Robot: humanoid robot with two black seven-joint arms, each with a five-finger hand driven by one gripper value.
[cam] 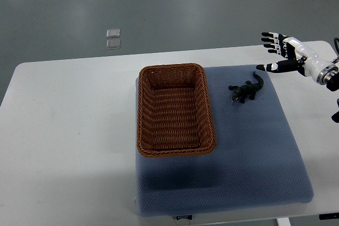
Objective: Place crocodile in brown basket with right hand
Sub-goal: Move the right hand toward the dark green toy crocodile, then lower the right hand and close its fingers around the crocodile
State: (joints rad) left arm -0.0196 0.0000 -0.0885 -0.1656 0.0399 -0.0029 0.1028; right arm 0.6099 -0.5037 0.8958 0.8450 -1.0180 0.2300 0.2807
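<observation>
presently the right hand is showing in the upper right of the frame, its arm entering from the right edge. it is hovering over the far right corner of the white table, just beyond the upper right corner of the blue-grey mat. its fingers are spreading apart and pointing toward the left of the frame, and the thumb is stretching out below them, also leftward. the hand is gripping nothing.

the crocodile, a small dark toy, is lying on the mat right of centre in the upper half of the frame. it is sitting apart from the hand, below and to the left of the thumb tip. its tail is angling toward the upper right and its head toward the lower left. it is lying outside the brown basket, near that basket's right wall but not touching it.

the basket, a rectangular wicker one, is resting on the left portion of the mat at the centre of the frame, and its interior is showing only weave.

two small clear squares are lying on the grey floor beyond the table, upper left of centre.
</observation>
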